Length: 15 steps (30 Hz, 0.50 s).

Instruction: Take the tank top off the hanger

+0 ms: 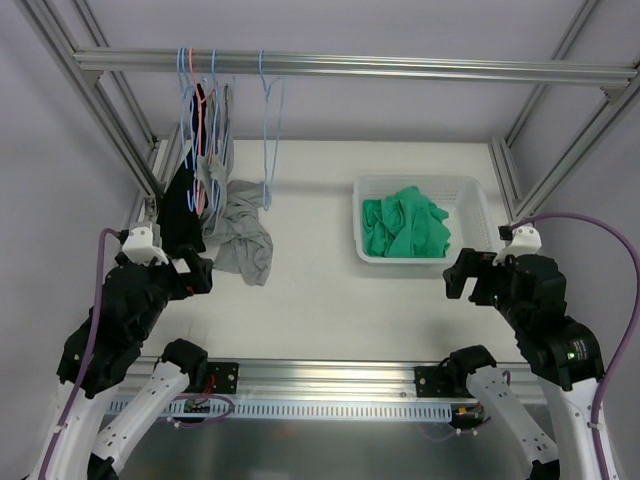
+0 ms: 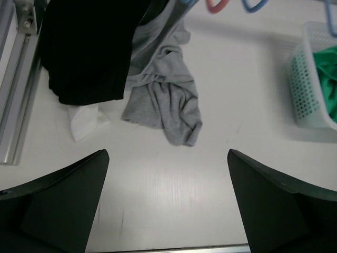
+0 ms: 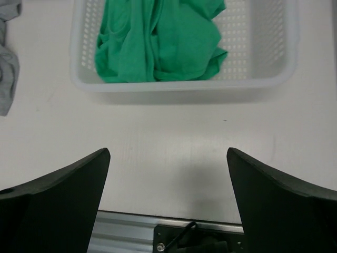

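Left pincer (image 2: 167, 155), right pincer (image 3: 167, 153) wide, empty; tank top (image 1: 404, 226) in basket (image 1: 472, 215); grey garment (image 1: 243, 240) leftward.

Top view high behind, wrist views low, seemingly sharing basket (image 1: 472, 215)

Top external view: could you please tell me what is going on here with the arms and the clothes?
The green tank top lies crumpled in the white basket, off any hanger. An empty light-blue hanger hangs from the rail. The left gripper and right gripper hover well above the table near its front edge, fingers open and holding nothing. A black garment and a grey garment hang at the left, with the grey one trailing onto the table.
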Tool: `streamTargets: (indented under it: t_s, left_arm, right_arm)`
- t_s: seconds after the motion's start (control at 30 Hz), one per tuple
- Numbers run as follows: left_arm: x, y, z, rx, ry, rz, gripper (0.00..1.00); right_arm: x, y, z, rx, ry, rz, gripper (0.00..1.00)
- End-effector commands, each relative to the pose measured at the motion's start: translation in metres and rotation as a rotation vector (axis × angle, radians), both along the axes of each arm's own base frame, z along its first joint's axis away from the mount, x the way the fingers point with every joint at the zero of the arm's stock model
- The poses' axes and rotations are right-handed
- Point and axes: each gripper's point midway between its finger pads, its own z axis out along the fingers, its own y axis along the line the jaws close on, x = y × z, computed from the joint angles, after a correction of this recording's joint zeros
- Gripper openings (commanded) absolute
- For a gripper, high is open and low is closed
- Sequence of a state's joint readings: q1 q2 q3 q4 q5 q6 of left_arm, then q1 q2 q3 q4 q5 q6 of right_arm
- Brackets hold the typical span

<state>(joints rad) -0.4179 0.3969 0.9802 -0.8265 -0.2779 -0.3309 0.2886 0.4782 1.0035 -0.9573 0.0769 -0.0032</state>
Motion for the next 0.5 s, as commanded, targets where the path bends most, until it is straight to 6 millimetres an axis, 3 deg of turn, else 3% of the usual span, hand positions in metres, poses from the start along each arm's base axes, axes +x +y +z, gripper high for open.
streamTargets:
  t_s: [0.0, 0.13, 0.47]
  left_arm:
    - [0.002, 0.025, -0.019, 0.058, 0.013, 0.130, 0.99]
    - [0.004, 0.031, -0.029, 0.044, 0.009, 0.180, 0.99]
    - [0.007, 0.032, -0.039, 0.044, 0.010, 0.202, 0.99]
  right_arm:
    - [0.002, -0.040, 0.020, -0.204, -0.037, -0.105, 0.99]
    - [0.002, -0.055, 0.033, -0.266, -0.091, -0.152, 0.99]
    - [0.003, -0.048, 0.020, -0.219, -0.109, -0.133, 0.99]
